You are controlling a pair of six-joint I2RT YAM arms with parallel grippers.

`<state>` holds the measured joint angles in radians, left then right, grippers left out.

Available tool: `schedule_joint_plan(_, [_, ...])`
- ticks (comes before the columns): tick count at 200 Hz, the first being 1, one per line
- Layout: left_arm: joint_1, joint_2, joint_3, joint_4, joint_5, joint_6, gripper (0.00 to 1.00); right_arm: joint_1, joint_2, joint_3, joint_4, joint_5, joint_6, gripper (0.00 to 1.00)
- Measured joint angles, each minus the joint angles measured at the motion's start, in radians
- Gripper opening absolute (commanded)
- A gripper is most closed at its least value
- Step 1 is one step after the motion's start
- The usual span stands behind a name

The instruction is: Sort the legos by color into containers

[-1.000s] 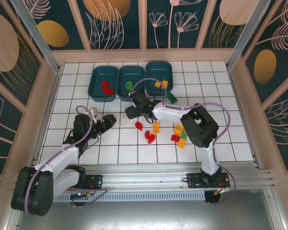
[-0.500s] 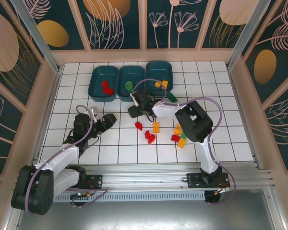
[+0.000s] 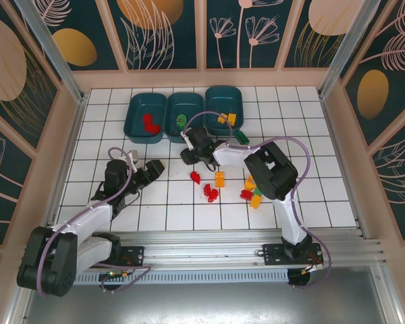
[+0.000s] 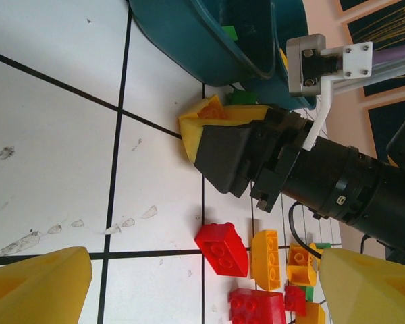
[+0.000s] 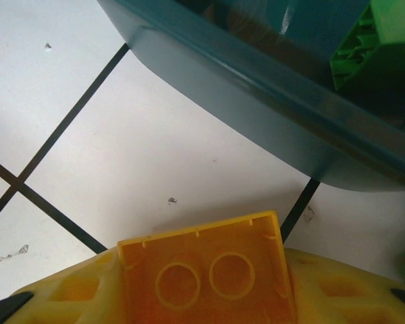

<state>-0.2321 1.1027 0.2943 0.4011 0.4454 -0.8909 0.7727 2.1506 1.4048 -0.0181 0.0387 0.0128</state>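
With right gripper [image 3: 187, 156], pinches a glossy orange brick [image 5: 206, 273], hollow underside showing, just before the smooth, round-cornered teal bin [image 5: 256, 115] at the worktop's [image 3: 297, 135] far edge. Holds left gripper [image 3: 150, 172] fingers spread wide.

Left hand [image 3: 150, 170] wide open, low; right hand [image 3: 190, 156] tight on orange lego [image 5: 206, 277].

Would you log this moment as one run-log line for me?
left gripper: open, above table | right gripper: shut on yellow brick, beside middle bin
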Motion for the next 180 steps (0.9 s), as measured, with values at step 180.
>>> schedule_joint_plan(180, [-0.484, 0.252, 0.327, -0.222, -0.269, 0.194, 0.89, -0.309, -0.036, 0.166, -0.019, 0.076, 0.023, 0.37])
